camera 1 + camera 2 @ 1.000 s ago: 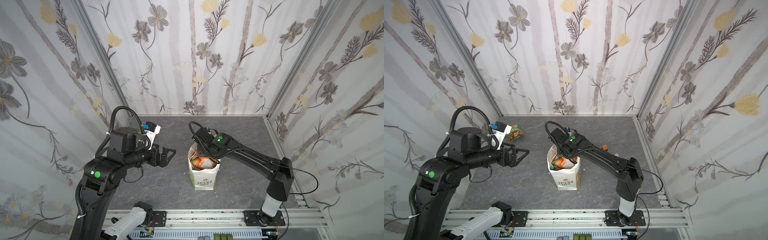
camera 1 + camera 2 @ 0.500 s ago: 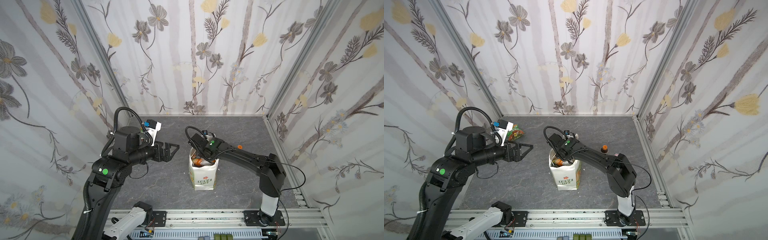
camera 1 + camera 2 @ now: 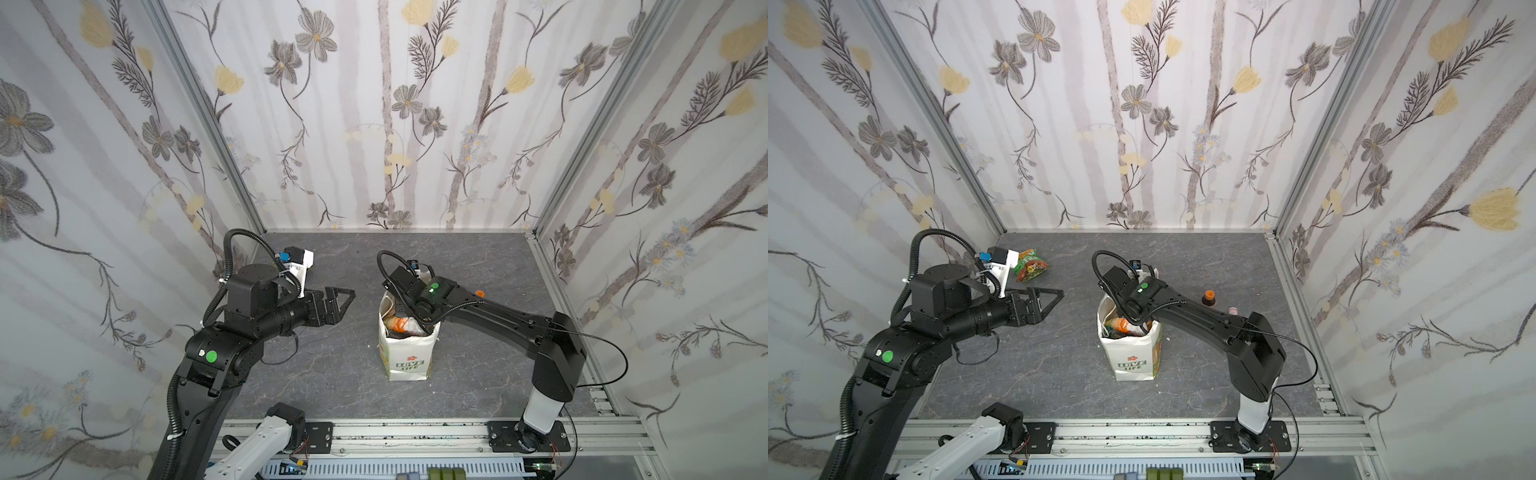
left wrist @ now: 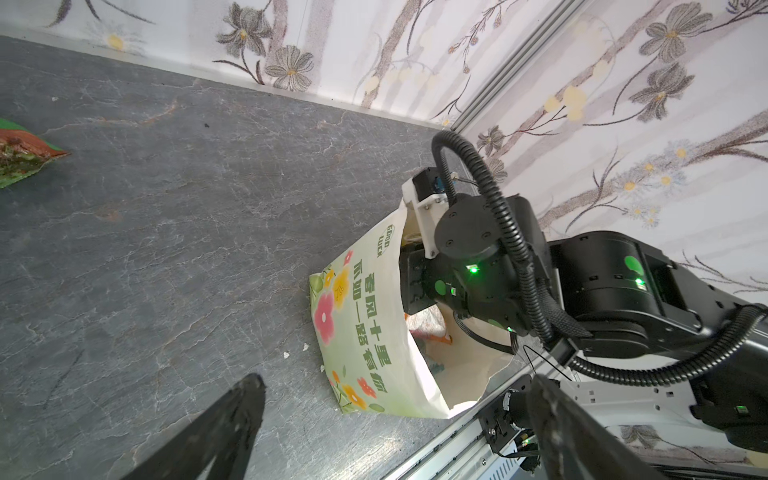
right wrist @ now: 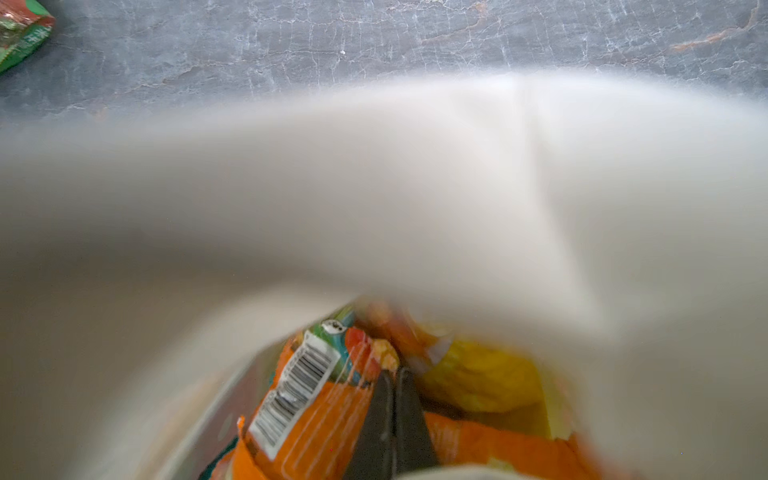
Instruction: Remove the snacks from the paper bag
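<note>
Snacks point(image 5: 320, 419) mostly hidden by blurred paper bag point(image 5: 374, 187) (right gripper point(image 5: 395, 376) closed among them).

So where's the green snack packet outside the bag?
In a top view the green crinkly snack packet lies on the grey table, back left, beside the left arm's white camera mount.

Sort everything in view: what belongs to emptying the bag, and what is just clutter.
Job: paper bag; snacks inside it; green packet lying outside it; right tool, shut inside the bag.
Clutter: orange-capped brown bottle; small white-and-pink container.
</note>
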Motion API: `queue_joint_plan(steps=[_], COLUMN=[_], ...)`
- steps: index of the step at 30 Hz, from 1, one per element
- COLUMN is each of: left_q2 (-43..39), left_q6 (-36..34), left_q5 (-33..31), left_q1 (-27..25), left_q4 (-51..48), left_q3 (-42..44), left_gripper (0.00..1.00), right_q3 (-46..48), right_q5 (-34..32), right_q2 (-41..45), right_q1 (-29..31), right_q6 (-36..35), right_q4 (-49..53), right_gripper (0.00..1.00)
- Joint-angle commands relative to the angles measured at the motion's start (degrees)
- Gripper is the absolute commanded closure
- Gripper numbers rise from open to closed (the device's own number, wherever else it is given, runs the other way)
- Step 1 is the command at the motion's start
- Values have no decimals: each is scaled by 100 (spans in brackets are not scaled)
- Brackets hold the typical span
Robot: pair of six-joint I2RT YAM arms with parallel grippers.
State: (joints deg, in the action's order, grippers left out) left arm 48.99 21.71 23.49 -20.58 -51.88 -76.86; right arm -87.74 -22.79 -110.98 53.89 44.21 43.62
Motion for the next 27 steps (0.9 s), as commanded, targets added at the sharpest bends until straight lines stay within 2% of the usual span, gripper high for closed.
queue_joint_plan(steps=[1,16,27], left_q2=[-48,22,42], left_q6=[214,209,332], left_q5=[-147,34,102], left_q1=[1,1,2], left_q4=[320,383,488], left_q3=[68,92,101], left_gripper=[0,0,0], right_q3=[-14,-328,-917], right_q5=[92,404,454], right_q2=[186,958,1233], right_q1=[3,-3,-1], right_q6=[-44,255,258], right_q4=[27,121,141], right_gripper=[100,100,100])
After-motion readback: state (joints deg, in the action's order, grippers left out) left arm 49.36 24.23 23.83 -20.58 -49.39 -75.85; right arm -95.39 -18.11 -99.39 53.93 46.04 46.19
